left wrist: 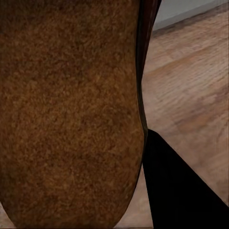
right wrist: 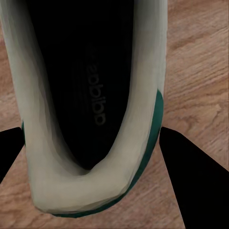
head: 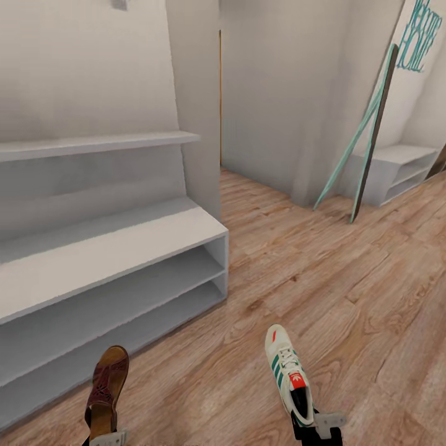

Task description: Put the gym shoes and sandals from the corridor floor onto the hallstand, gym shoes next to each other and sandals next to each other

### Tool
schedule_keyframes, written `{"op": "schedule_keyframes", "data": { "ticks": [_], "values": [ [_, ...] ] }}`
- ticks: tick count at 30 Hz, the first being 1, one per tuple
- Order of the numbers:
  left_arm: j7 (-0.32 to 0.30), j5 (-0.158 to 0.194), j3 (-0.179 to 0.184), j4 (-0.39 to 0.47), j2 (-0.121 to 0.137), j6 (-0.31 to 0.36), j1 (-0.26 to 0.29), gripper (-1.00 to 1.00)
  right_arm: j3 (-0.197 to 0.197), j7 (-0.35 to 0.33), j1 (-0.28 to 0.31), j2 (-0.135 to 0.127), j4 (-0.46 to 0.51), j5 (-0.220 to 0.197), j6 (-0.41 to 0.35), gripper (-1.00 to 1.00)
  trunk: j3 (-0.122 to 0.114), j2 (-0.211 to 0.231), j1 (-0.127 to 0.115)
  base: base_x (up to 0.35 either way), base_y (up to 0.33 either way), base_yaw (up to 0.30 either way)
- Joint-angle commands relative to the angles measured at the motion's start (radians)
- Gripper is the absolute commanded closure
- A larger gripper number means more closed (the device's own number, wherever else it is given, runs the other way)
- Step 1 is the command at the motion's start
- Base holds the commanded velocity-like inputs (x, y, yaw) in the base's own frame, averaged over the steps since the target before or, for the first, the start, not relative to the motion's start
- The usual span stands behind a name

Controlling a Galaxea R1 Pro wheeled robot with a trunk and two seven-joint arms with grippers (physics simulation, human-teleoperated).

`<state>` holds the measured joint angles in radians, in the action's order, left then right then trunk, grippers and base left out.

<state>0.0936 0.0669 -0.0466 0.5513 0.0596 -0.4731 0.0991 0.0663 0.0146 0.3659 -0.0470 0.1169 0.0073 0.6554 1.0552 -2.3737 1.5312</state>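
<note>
- Left gripper [head: 102,438]: at the bottom edge of the head view, closed on the heel end of one sandal [head: 108,383]. The sandal is held above the corridor floor [head: 322,279], toe pointing forward toward the hallstand [head: 93,260].
- Left wrist view: the tan insole of the sandal [left wrist: 71,114] lies close to the camera; one dark finger [left wrist: 181,191] stands just beside its edge, with wood planks and a strip of grey unit beyond.
- Right gripper [head: 317,427]: at the bottom edge of the head view, closed on the heel of one gym shoe [head: 288,375] — white upper, green stripes, red tongue patch. The shoe is carried toe forward, above the floor.
- Right wrist view: the heel opening of the gym shoe [right wrist: 90,109] sits between two dark fingers [right wrist: 195,181], one on each side of the heel; the teal sole edge is visible.
- Hallstand: light grey, ahead and to the left of both arms — a wide bench top over two low open shelves, with a higher shelf on the back panel.
- A second grey shelf unit [head: 399,170] stands well apart at the far right, with a framed panel [head: 371,136] propped on its own leg on the floor beside it.
</note>
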Motion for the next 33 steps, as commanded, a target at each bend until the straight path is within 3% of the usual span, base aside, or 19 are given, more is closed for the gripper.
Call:
{"op": "schedule_keyframes", "data": {
  "ticks": [1, 7, 16, 33],
  "values": [
    [0.002, 0.004, 0.002, -0.001, 0.0, -0.002, 0.001, 1.0, 0.006, 0.001, 0.0, -0.001, 0.0, -0.001, 0.003, 1.0, 0.001, 0.0, 0.0, 0.0, 0.0, 0.279],
    [0.002, 0.004, 0.002, 0.001, 0.0, -0.002, 0.001, 1.0, 0.006, 0.001, 0.001, -0.001, 0.0, -0.001, 0.003, 1.0, -0.002, 0.0, 0.0, 0.0, -0.021, 0.269],
    [0.002, 0.004, 0.002, 0.001, 0.001, -0.002, 0.001, 1.0, 0.006, 0.001, 0.0, -0.001, 0.0, -0.001, 0.003, 1.0, -0.011, 0.0, 0.0, 0.0, -0.207, 0.226],
    [0.002, 0.005, 0.002, 0.001, 0.002, -0.002, 0.001, 1.0, 0.006, 0.002, 0.001, -0.001, 0.0, -0.001, 0.003, 1.0, -0.029, 0.0, 0.0, 0.0, -0.008, 0.222]
  ]
}}
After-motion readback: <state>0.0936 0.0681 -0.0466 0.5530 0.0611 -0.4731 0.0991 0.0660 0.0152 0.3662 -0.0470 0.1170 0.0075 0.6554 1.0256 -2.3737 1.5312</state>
